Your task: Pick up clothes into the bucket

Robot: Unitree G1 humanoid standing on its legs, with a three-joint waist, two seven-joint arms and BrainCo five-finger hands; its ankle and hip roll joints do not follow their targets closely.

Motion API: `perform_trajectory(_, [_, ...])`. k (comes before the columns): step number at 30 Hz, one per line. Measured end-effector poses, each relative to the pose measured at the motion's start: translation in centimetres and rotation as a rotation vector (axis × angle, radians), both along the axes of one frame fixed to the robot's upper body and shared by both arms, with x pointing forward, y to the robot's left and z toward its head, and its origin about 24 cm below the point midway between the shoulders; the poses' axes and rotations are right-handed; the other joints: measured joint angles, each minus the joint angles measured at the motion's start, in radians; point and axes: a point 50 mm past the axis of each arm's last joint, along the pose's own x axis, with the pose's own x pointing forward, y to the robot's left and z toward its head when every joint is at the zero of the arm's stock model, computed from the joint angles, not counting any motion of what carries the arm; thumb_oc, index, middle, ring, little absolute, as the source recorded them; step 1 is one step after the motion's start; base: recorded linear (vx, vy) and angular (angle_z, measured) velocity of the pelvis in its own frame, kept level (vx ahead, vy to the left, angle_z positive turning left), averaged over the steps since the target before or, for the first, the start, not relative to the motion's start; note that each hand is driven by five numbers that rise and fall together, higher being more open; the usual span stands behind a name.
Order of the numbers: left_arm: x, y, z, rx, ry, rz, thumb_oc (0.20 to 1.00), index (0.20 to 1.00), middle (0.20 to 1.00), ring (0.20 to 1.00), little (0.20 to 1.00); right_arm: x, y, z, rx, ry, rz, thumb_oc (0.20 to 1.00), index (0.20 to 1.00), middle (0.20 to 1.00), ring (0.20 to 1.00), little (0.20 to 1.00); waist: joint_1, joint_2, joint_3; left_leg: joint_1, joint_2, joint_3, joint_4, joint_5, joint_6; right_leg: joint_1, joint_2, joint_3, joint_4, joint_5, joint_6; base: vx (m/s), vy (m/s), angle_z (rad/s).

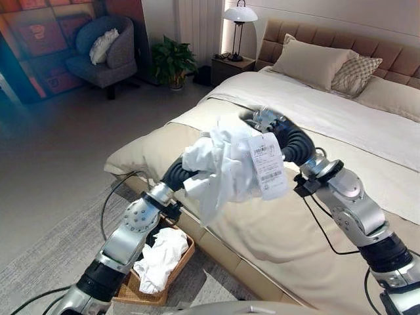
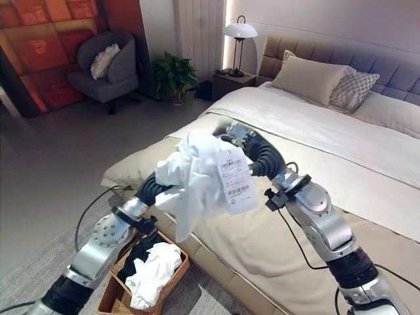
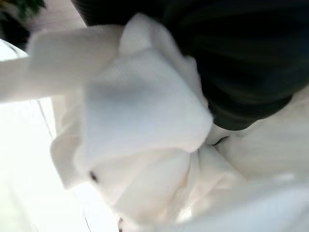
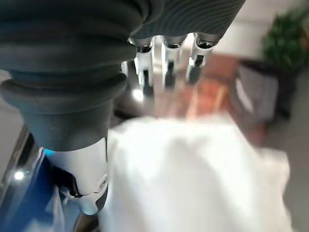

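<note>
White garment (image 1: 223,164) — between both raised hands

i see soft, even room light in both eye views, with a lit lamp (image 1: 240,14) glowing warm on the wall behind the bed (image 1: 367,125). both wrist views are blurred; the white cloth (image 3: 145,145) washes out with glare.

Both head eyes look down over the bed (image 1: 367,125); wrist cameras sit close against white cloth (image 3: 145,145).
</note>
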Motion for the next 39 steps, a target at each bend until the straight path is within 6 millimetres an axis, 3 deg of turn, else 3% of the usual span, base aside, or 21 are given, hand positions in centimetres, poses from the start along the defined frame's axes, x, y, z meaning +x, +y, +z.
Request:
perform_trajectory(7, [-0.6,3.1,-0.6,-0.124,0.071,0.116,0.2,0.2,0.2,0.2,0.2,-0.4,-2.5,-1.6,-0.038,0.012,-0.165,1.0,1.0,1.0,1.0,1.0,0.002,-0.001,0.0,0.011,0.0,-0.004,0.0,-0.004,0.001,0.012,-0.001,0.0,-0.001,-0.006,0.0,0.0,0.0,0.0])
perform_trajectory(13, [-2.3,6.6,-2.0,-0.27,0.148,0.273,0.2,0.2,0.2,0.2,0.2,-1.5,-6.4,-6.2,-0.064,0.163,-0.4,1.0,1.0,1.0,1.0,1.0,0.003,-0.001,0.0,0.009,-0.001,-0.006,0.0,-0.008,0.002,0.008,-0.002,-0.002,-0.001,-0.013,-0.002,0.0,0.0,0.0])
perform_trajectory(20, [-4.2,11.0,-3.5,-0.299,0.174,0.522,0.2,0.2,0.2,0.2,0.2,-5.2,-10.0,-14.5,-0.003,0.48,-0.663,1.0,1.0,1.0,1.0,1.0,0.003,0.002,0.0,0.003,-0.001,-0.007,0.0,-0.013,0.003,0.002,-0.002,-0.003,0.001,-0.02,-0.001,0.0,0.005,0.0])
perform_trajectory(22, [-4.6,12.1,-4.7,-0.297,0.213,0.6,0.2,0.2,0.2,0.2,0.2,-6.7,-10.6,-18.3,0.06,0.626,-0.782,1.0,1.0,1.0,1.0,1.0,0.001,0.002,-0.003,-0.001,-0.001,-0.006,0.0,-0.015,0.001,-0.004,-0.001,-0.003,0.003,-0.022,-0.003,-0.02,0.02,0.0])
perform_trajectory(24, [-5.2,13.1,-6.0,-0.241,0.257,0.682,0.2,0.2,0.2,0.2,0.2,-9.3,-11.4,-22.3,0.028,0.807,-0.875,1.0,1.0,1.0,1.0,1.0,0.002,0.001,0.002,-0.007,-0.002,-0.006,0.0,-0.014,0.0,-0.011,-0.003,-0.003,0.004,-0.023,-0.003,-0.02,0.016,0.0])
perform_trajectory(29, [-6.4,15.0,-8.7,-0.129,0.354,0.838,0.2,0.2,0.2,0.2,0.2,-15.7,-12.3,-28.3,-0.184,1.127,-0.981,1.0,1.0,1.0,1.0,1.0,0.0,0.027,0.059,-0.032,-0.008,-0.003,0.02,-0.01,-0.003,-0.036,-0.009,-0.002,0.021,-0.018,0.004,-0.09,0.039,-0.02])
perform_trajectory(31, [-6.5,15.3,-9.7,-0.118,0.391,0.873,0.2,0.2,0.2,0.2,0.2,-17.8,-12.3,-29.8,-0.265,1.223,-0.992,1.0,1.0,1.0,1.0,1.0,-0.002,0.028,0.073,-0.065,-0.01,-0.003,0.038,-0.011,-0.003,-0.065,-0.011,-0.001,0.03,-0.017,0.005,-0.12,0.029,-0.02])
perform_trajectory(34, [-6.0,15.6,-10.4,-0.082,0.412,0.905,0.2,0.2,0.2,0.2,0.2,-18.3,-12.0,-30.3,-0.344,1.246,-0.972,1.0,1.0,1.0,1.0,1.0,-0.005,0.025,0.126,-0.104,-0.013,-0.004,0.061,-0.009,-0.002,-0.105,-0.013,0.001,0.053,-0.014,0.006,-0.22,0.051,-0.02])
perform_trajectory(36, [-4.7,15.3,-10.5,-0.072,0.407,0.899,0.2,0.2,0.2,0.2,0.2,-17.8,-12.1,-30.3,-0.389,1.223,-0.969,1.0,1.0,1.0,1.0,1.0,-0.005,0.015,0.164,-0.162,-0.017,-0.004,0.105,-0.013,-0.005,-0.164,-0.02,0.003,0.097,-0.019,0.003,-0.2,0.064,-0.02])
perform_trajectory(39, [-1.5,15.1,-9.2,-0.04,0.343,0.902,0.2,0.2,0.2,0.2,0.2,-15.2,-12.4,-29.5,-0.422,1.129,-0.976,1.0,1.0,1.0,1.0,1.0,-0.014,-0.01,0.252,-0.315,-0.032,-0.004,0.229,-0.041,0.004,-0.315,-0.041,0.019,0.213,-0.038,-0.003,-0.17,0.059,-0.03])
